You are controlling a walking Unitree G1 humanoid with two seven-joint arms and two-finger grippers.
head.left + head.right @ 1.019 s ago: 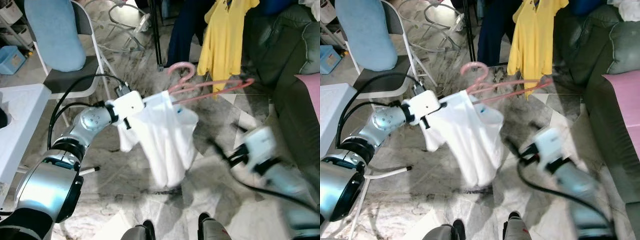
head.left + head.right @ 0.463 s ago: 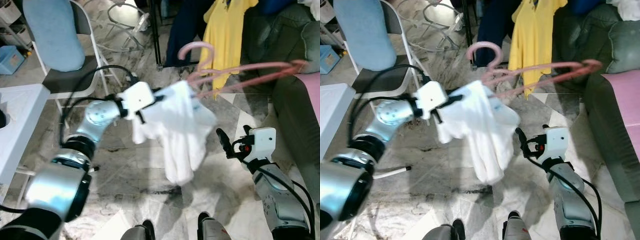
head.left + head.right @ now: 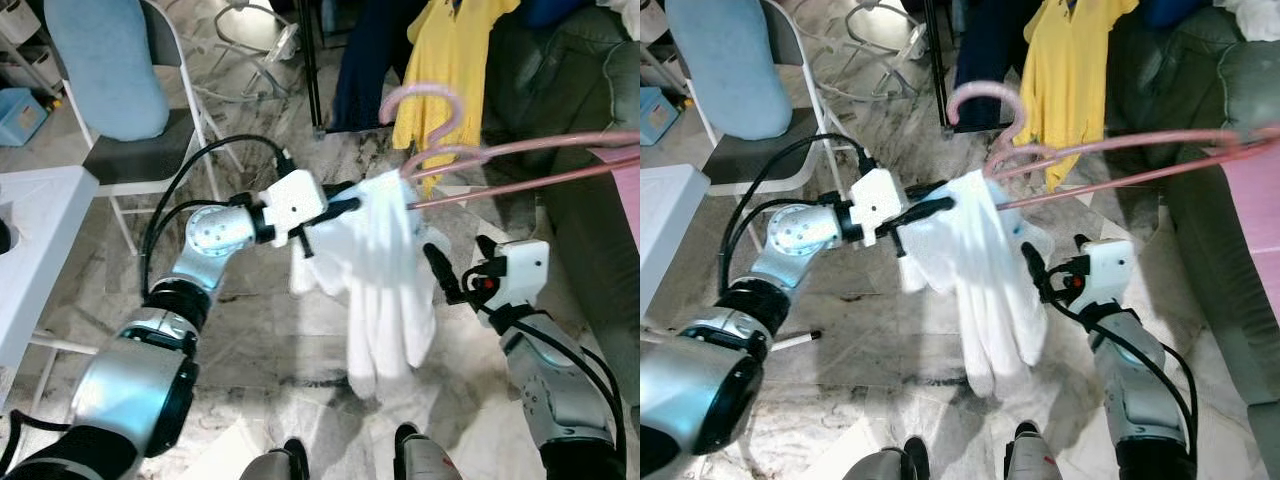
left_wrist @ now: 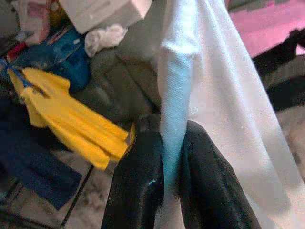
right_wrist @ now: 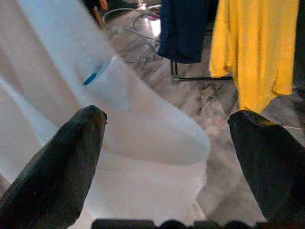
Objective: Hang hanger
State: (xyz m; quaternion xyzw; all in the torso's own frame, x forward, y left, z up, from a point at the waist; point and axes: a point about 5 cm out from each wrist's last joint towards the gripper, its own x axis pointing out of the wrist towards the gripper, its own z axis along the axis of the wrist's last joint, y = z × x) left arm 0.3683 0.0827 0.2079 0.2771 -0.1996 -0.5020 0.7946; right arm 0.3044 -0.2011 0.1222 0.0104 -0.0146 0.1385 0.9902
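Note:
A pink plastic hanger [image 3: 520, 150] with a white shirt [image 3: 385, 270] draped on it hangs tilted in mid-air, its hook [image 3: 425, 100] pointing up near the yellow shirt. My left gripper [image 3: 345, 200] is shut on the shirt's collar edge at the hanger's near end; in the left wrist view the two black fingers [image 4: 138, 186] pinch the white cloth [image 4: 209, 95]. My right gripper [image 3: 458, 262] stands open just right of the hanging shirt, its fingers [image 5: 57, 162] spread wide facing the white cloth [image 5: 119, 124], not touching it.
A yellow shirt [image 3: 450, 60] and a navy garment [image 3: 365, 60] hang on a black rack behind. A dark sofa [image 3: 570, 90] with a pink cushion [image 3: 625, 180] lies to the right. A folding chair with a blue cushion [image 3: 110, 70] and a white table [image 3: 40, 230] stand left. The floor is marble.
My left arm has carried the hanger and shirt up and to the right, toward the yellow shirt. My right arm has stayed at about the same height and now sits close beside the shirt.

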